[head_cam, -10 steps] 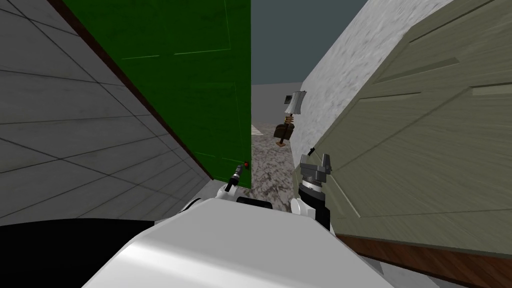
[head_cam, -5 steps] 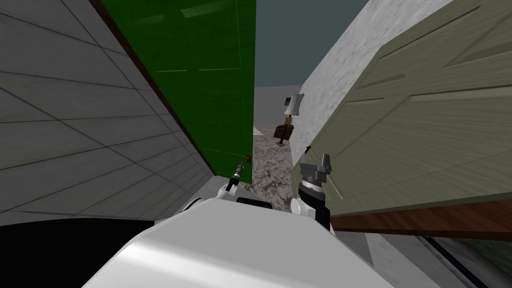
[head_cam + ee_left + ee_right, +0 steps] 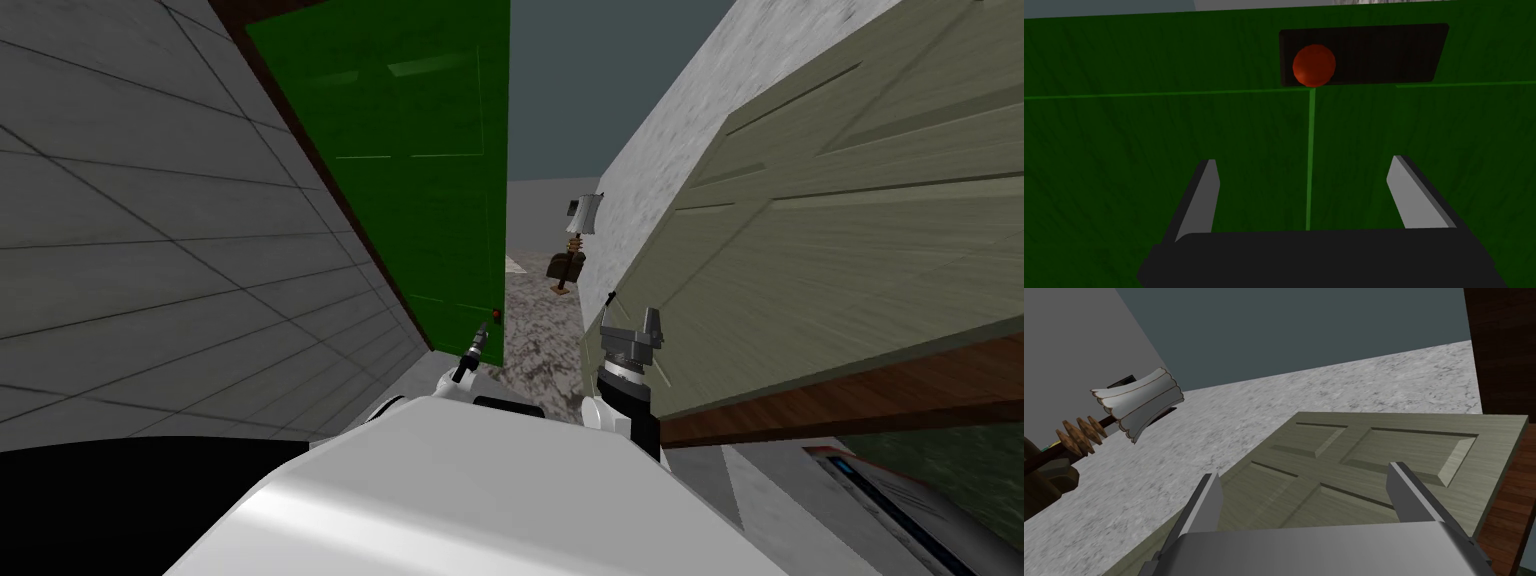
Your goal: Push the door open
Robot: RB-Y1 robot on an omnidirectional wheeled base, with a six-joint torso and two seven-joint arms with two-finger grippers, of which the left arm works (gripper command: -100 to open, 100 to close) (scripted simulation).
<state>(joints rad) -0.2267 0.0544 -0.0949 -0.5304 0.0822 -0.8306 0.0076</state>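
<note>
The left gripper, fingers spread wide and empty, faces the green door close at twelve o'clock, with its red knob just beyond. The right gripper, also open and empty, sits at one o'clock beside an olive door, so I judge the left arm nearer.

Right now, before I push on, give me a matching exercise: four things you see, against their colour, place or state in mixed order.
Things:
1 knob
2 lamp
3 left hand
4 right hand

Descriptions:
A open, facing the olive door
B red, on a dark plate
C white shade, past both doors
D open, facing the green door

Pairs: 1-B, 2-C, 3-D, 4-A
</note>
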